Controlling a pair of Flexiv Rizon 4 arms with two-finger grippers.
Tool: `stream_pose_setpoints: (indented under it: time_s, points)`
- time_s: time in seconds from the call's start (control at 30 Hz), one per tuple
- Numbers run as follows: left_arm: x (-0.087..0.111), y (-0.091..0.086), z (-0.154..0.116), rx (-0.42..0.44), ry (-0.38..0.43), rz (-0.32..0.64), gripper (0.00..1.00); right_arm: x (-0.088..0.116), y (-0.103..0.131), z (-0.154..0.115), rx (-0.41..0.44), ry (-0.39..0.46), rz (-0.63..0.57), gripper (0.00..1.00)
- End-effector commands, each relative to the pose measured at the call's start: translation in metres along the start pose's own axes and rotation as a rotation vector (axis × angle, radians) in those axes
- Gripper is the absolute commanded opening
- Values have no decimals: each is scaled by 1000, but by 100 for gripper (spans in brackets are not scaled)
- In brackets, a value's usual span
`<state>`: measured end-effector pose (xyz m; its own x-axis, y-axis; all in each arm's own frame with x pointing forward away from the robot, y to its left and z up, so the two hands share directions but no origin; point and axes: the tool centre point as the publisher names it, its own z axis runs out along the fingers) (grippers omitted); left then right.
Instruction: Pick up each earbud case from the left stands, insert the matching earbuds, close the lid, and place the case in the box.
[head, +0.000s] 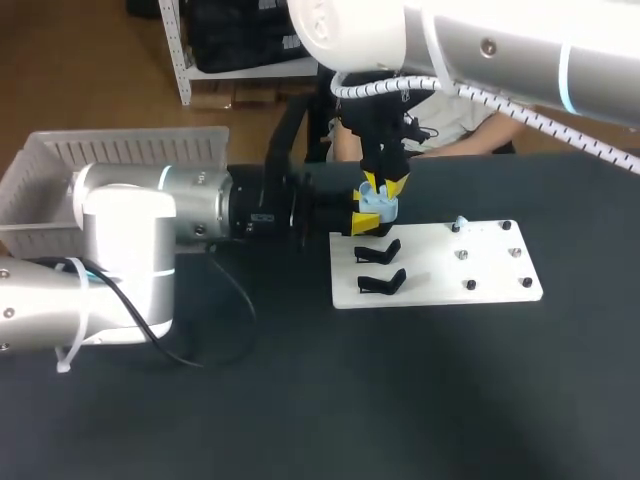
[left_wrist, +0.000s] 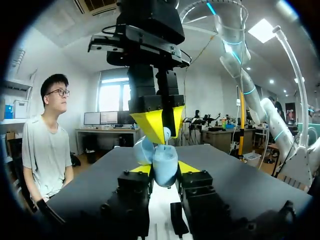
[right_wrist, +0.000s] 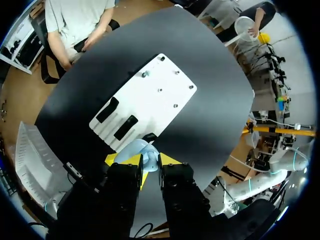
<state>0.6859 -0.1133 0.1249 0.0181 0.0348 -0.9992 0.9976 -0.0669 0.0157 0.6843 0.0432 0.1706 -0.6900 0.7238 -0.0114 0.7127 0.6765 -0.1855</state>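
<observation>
Case (head: 378, 207) in left gripper (left_wrist: 164, 169) over board (head: 450, 275) corner (right gripper (right_wrist: 146, 162) above)

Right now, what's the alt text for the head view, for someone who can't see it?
The left end effector holds a pale blue case over the far left corner of a white board, with the right end effector directly above the case. Two black stands sit on the board, and a grey box is at the far left.
</observation>
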Motion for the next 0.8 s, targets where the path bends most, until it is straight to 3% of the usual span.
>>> stream_pose_setpoints:
  time_s: [0.03,0.2,0.23,0.27,0.3,0.4,0.47,0.53,0.8]
  points:
    - [0,1,1,1,-1,1,0,-3,6,2,15,5,-1,0]
    - [0,1,1,1,-1,1,0,-5,7,5,28,10,3,0]
    - [0,1,1,1,-1,1,0,-5,7,6,32,8,2,9]
    - [0,1,1,1,-1,1,0,-6,7,6,33,9,3,31]
    - [0,1,1,1,-1,1,0,-6,7,7,35,13,3,45]
    - [0,1,1,1,-1,1,0,-6,3,4,21,21,2,46]
    - [0,1,1,1,-1,1,0,-6,0,2,10,23,0,38]
    - [0,1,1,1,-1,1,0,-5,-4,0,-3,24,-3,38]
    - [0,1,1,1,-1,1,0,-2,-33,-20,-167,40,-31,40]
